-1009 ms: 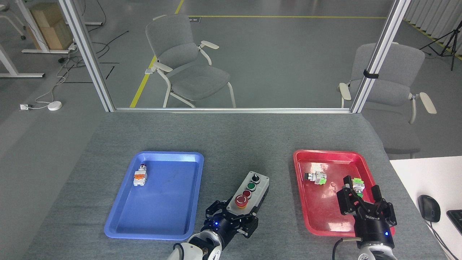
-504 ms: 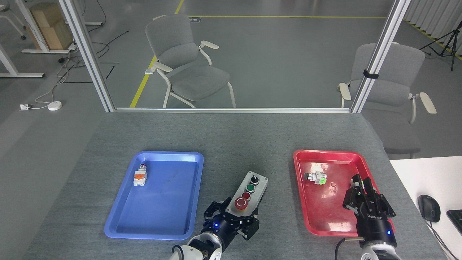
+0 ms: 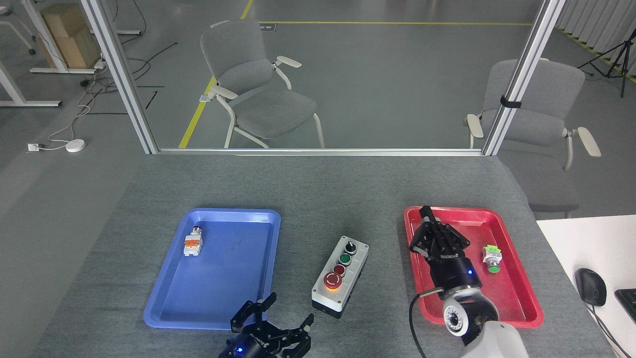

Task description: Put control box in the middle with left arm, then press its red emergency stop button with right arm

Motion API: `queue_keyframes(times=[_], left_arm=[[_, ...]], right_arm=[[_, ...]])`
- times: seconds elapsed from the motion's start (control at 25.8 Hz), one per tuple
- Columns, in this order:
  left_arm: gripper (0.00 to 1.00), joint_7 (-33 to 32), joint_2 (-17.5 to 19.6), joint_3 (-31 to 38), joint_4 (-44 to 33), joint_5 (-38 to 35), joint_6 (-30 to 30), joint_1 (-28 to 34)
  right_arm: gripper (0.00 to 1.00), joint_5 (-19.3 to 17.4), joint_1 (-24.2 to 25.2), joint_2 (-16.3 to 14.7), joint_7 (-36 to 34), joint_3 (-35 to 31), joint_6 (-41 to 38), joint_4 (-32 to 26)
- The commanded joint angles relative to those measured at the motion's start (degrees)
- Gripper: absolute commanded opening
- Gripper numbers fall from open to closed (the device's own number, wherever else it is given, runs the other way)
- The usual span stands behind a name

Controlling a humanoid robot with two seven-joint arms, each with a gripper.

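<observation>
The control box (image 3: 343, 286) lies on the bare grey tabletop (image 3: 323, 199), in the middle between the two trays. Its red emergency stop button (image 3: 332, 280) is at the near end, uncovered. My left gripper (image 3: 273, 314) is at the bottom edge, in front and to the left of the box. It is open, its fingers spread and apart from the box. My right gripper (image 3: 426, 215) hovers over the left part of the red tray (image 3: 521, 298), to the right of the box. Its fingers are drawn together into a point with nothing between them.
A blue tray (image 3: 218, 318) on the left holds an orange-and-white push-button part (image 3: 193, 243). A green push-button part (image 3: 492, 258) lies in the red tray. A white desk (image 3: 586, 243) with a mouse (image 3: 591, 287) adjoins at the right. Metal frame posts (image 3: 121, 79) rise at the table's far edge.
My left gripper let go of the control box and drew back towards me, open. My right arm swung left and forward across the red tray, its fingers closing together.
</observation>
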Motion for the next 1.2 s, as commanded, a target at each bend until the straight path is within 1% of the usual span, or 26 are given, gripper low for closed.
queue_keyframes(times=[0.0,0.08,0.16,0.23,0.35,0.43,0.58,0.7,0.81,0.97,1.16], left_arm=[[0.99,0.1,3.0,5.4,-3.6,1.2,-0.1,3.8],[0.99,0.1,2.7,10.6,-3.6,1.9,-0.1,4.1],[0.99,0.1,2.2,16.0,-3.3,2.5,0.0,4.0],[0.99,0.1,1.8,20.5,-2.1,2.8,0.1,2.9],[0.99,0.1,1.4,24.2,0.7,3.7,0.7,-1.8],[0.99,0.1,1.4,26.3,3.4,5.5,0.7,-5.0],[0.99,0.1,1.5,27.3,8.8,8.8,0.7,-10.1],[0.99,0.2,1.5,27.4,10.7,9.3,0.8,-12.0],[0.99,0.6,1.4,27.4,10.6,9.3,0.9,-12.2],[0.99,4.4,0.3,27.5,10.7,9.8,0.8,-12.2],[0.99,4.9,0.5,27.5,10.4,10.1,0.7,-11.2]], right_arm=[[0.0,0.0,-3.6,1.6,0.2,9.5,0.0,5.0],[0.0,0.2,-4.5,2.3,0.1,14.8,0.1,9.2],[0.0,0.3,-5.3,2.8,0.1,18.5,0.3,11.7],[0.0,0.3,-5.4,2.9,0.1,19.8,0.6,12.4],[0.0,0.3,-5.4,3.3,0.1,20.4,0.6,12.7],[0.0,0.4,-5.4,4.3,0.2,20.8,0.7,13.6],[0.0,0.3,-5.2,4.2,0.2,21.0,0.7,13.9],[0.0,0.4,-4.7,4.1,0.2,21.0,0.6,15.8],[0.0,0.4,-4.7,4.3,0.2,21.4,0.7,18.4],[0.0,0.4,-4.7,4.2,0.2,21.7,0.7,19.0],[0.0,0.4,-4.9,4.6,0.3,21.9,0.7,20.9]])
